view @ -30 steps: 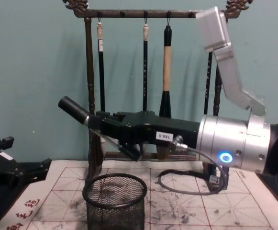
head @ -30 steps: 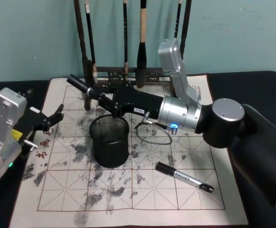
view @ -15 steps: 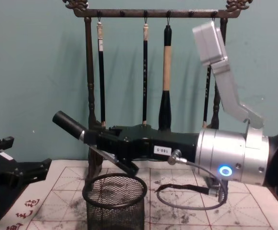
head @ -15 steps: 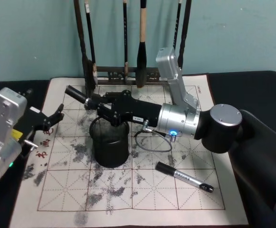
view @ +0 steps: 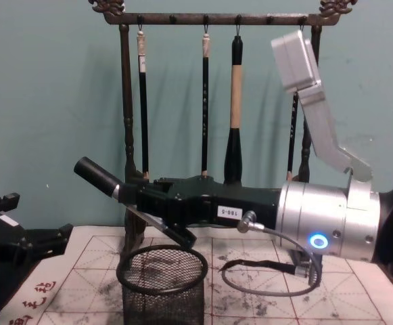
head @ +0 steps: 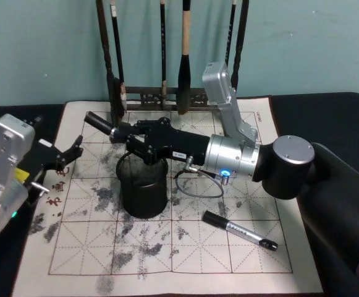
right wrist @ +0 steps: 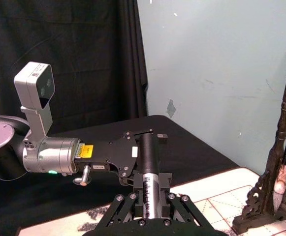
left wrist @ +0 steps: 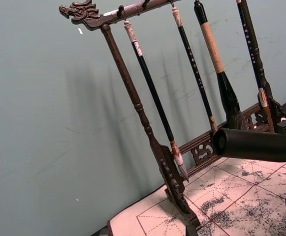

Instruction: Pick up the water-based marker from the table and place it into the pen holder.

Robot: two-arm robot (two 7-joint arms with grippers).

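Now our right gripper (head: 141, 143) is lower than a second ago, clenched on the marker (head: 100, 122), whose lower end hangs just above the pen holder (head: 143, 197); releasing seems next. Our left gripper (head: 68, 154) rests on the left, jaws spread.

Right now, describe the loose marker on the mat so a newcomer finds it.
Find the cream calligraphy mat with red grid lines. Right of the black wire-mesh pen holder, toward the mat's front, a black-capped silver marker lies flat. The other marker is clamped in the right gripper above the holder.
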